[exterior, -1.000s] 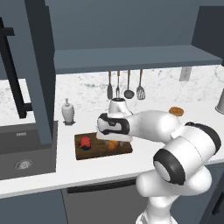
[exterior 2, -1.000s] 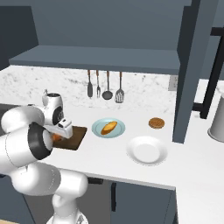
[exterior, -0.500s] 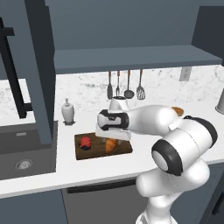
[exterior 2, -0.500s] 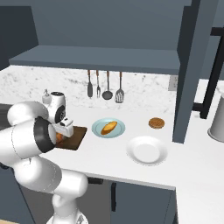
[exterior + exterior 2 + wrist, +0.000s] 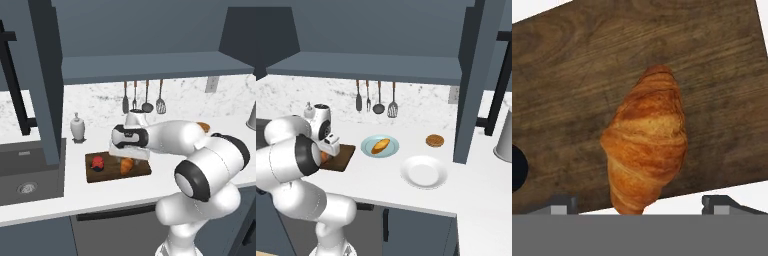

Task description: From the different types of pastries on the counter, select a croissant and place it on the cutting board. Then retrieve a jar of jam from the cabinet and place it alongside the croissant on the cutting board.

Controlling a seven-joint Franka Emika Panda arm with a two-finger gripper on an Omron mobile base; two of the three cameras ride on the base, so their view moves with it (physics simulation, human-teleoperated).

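Note:
The croissant (image 5: 647, 145) lies flat on the dark wooden cutting board (image 5: 722, 75), one tip reaching the board's edge. My gripper (image 5: 641, 205) hangs just above it, open, with a fingertip on each side and not touching it. From the left base view the gripper (image 5: 128, 156) sits over the croissant (image 5: 127, 165), and the red jar of jam (image 5: 98, 163) stands on the cutting board (image 5: 142, 169) to its left. The right base view shows the gripper (image 5: 330, 149) at the cutting board (image 5: 342, 159). The board lies on the white counter (image 5: 165, 180).
A blue plate (image 5: 367, 148) holds the yellow-orange bun (image 5: 380, 145); the brown disc pastry (image 5: 434, 140) and a white plate (image 5: 424, 172) lie farther right. A white bottle (image 5: 76, 127), hanging utensils (image 5: 142, 100), a sink (image 5: 25, 175) and an open cabinet door (image 5: 46, 85) surround the board.
The hand has stayed over the board while the arm's elbow has swung a little. The croissant has shifted a little and the jar has not moved.

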